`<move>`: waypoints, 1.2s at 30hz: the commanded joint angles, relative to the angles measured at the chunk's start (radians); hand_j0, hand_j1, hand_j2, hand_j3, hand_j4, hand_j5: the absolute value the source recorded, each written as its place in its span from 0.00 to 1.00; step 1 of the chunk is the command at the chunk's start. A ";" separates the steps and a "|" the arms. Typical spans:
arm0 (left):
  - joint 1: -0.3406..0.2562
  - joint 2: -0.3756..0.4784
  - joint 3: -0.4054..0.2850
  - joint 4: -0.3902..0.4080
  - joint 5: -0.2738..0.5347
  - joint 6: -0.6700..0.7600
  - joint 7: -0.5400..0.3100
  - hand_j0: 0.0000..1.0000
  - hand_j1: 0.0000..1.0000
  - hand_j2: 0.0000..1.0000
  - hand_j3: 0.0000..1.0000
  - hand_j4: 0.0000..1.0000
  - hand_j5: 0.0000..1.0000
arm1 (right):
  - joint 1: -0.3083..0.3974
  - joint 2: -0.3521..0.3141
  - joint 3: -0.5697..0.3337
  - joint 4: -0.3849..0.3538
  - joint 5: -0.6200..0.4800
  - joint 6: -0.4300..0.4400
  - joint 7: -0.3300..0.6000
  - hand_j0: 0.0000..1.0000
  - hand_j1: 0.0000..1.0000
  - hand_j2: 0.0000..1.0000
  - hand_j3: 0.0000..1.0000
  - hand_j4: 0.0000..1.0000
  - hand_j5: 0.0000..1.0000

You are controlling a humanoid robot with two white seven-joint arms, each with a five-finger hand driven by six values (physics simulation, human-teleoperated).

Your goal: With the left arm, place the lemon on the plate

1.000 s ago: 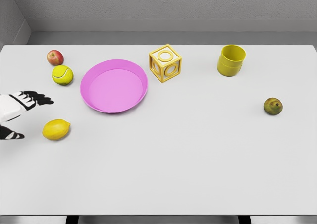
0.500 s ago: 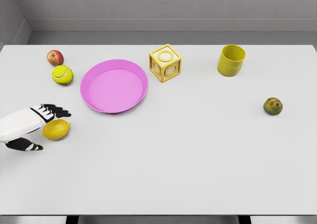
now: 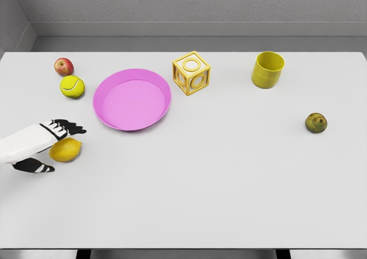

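Your left hand (image 3: pixel 43 147) comes in at the left edge of the frame, fingers (image 3: pixel 70 126) spread past the far side of the lemon (image 3: pixel 65 150) and the thumb on its near side; the hand brackets the fruit, but you cannot tell whether it touches. The lemon lies on the white table (image 3: pixel 218 179) at the left, down and left of the plate (image 3: pixel 132 99), well apart from it.

Between lemon and plate you have bare tabletop. Above the hand, a fuzzy yellow-green tennis ball (image 3: pixel 72 87) sits just left of the plate's rim, with a red apple (image 3: pixel 63 66) further up, near the ball. A yellow open-frame cube (image 3: pixel 191 73) stands just right of the plate, a yellow-green cup (image 3: pixel 267 70) at upper right, and a dull mottled fruit (image 3: pixel 316 122) far right.

The plate is a smooth, shallow pink round dish with a raised rim. The lemon is glossy, oval and pointed at one end.
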 commanded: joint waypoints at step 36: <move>-0.026 -0.021 -0.028 0.032 -0.054 0.002 -0.018 0.56 0.56 0.56 0.56 0.56 0.56 | 0.000 0.000 0.000 0.000 0.000 0.000 0.000 1.00 1.00 1.00 1.00 1.00 1.00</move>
